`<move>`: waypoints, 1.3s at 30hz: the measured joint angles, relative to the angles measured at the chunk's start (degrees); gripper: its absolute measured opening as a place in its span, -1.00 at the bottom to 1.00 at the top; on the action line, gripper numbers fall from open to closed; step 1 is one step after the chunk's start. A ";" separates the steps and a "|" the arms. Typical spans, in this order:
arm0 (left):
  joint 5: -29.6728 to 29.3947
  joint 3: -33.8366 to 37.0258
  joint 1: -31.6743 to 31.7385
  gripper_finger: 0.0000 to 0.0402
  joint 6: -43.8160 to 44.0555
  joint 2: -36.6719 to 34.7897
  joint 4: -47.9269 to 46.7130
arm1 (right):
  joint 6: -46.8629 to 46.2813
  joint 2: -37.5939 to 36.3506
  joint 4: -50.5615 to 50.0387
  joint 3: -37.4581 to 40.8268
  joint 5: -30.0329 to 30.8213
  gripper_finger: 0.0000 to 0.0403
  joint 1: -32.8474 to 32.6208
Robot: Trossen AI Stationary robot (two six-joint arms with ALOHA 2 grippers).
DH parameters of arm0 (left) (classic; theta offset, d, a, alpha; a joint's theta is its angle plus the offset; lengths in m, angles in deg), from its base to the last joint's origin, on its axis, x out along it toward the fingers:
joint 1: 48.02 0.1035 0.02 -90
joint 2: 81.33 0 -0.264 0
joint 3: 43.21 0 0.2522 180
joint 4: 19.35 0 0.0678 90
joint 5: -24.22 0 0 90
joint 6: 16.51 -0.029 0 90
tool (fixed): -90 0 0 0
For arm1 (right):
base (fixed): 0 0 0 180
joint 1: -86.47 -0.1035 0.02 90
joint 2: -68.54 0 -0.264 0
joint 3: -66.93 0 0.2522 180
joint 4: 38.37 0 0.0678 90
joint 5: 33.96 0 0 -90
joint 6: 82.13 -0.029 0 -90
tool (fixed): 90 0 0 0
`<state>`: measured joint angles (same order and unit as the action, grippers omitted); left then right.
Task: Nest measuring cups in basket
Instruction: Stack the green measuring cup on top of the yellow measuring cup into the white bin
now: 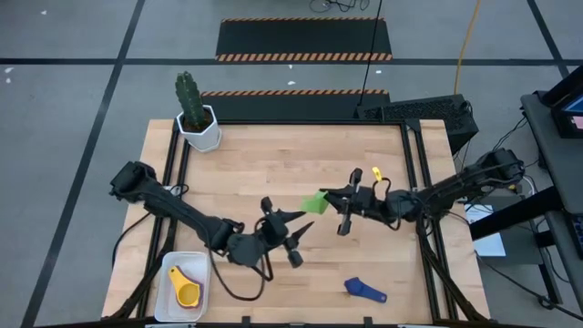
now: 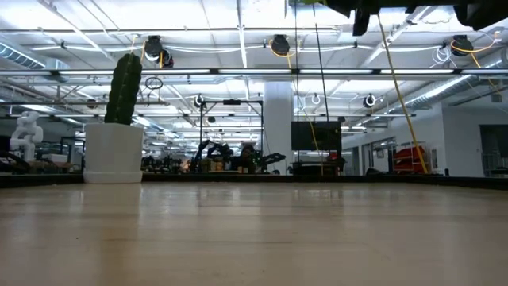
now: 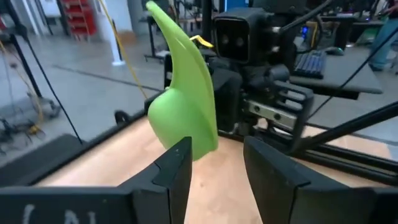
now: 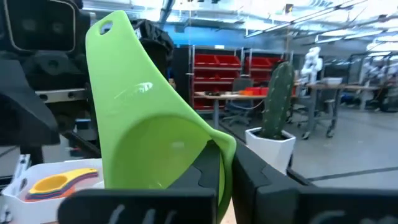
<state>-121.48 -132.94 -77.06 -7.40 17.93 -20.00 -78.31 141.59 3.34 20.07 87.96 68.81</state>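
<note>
**Mid-tabletop: green cup pinched by the right arm, left arm waiting right next to it**

Over the middle of the wooden tabletop (image 1: 273, 173) the right end effector (image 1: 330, 198) is clenched on the rim of the green measuring cup (image 1: 315, 204), holding it up off the wood. From the right wrist view you can see the two fingers squeezed together on the bowl's edge, with the cup's handle sticking up and away from them. The low view shows bare wood and nothing resting on it in the middle, so the cup is clearly in the air.

The left end effector (image 1: 296, 239) sits just near-left of the green cup with its fingers (image 3: 177, 171) parted and nothing between them. In its own wrist view the cup hangs just beyond the fingertips, not touching as far as I can tell.

Down at the near-left corner is the white basket (image 1: 170, 284), already holding a yellow measuring cup (image 1: 186, 292) nested on top of a couple of others; I can make out an orange and a darker edge underneath, but not much more.

A dark blue measuring cup (image 1: 366, 290) lies alone on the near-right part of the tabletop, well apart from the basket. A small yellow piece (image 1: 375, 173) shows just beyond the right arm's wrist; can't tell what it is.

The cactus in its white pot (image 1: 197, 125) stands at the far-left corner.
</note>
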 joint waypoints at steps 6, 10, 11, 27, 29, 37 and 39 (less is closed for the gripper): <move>-2.73 0.00 0.45 -0.26 -11.69 2.29 12.96 | 3.70 -0.04 2.97 0.00 4.16 -0.98 -2.62; -2.76 0.00 1.13 -0.26 -15.54 3.55 17.77 | 4.56 0.04 3.31 0.00 4.27 -0.98 -2.74; -2.80 0.00 1.28 -0.26 -16.02 3.58 18.69 | 4.57 0.04 3.39 0.00 4.27 -0.98 -2.73; 0.26 0.00 2.68 -0.41 -19.71 3.54 26.55 | 5.07 0.04 2.94 0.00 4.29 -0.97 -2.72; 0.25 0.00 2.71 -0.58 -20.55 3.54 27.55 | 4.99 0.04 3.06 0.00 4.36 -0.97 -2.72; 0.41 0.01 2.23 -0.95 -20.36 0.66 22.79 | 4.81 -0.39 1.85 -0.22 4.00 -0.80 -2.70; 0.85 0.02 1.83 -0.97 -17.99 -1.92 15.83 | 4.50 -0.59 -0.13 -0.12 4.24 -0.67 -2.72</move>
<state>-120.63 -132.92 -75.23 -25.39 16.02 -4.17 -73.81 141.00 3.21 19.95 92.19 66.09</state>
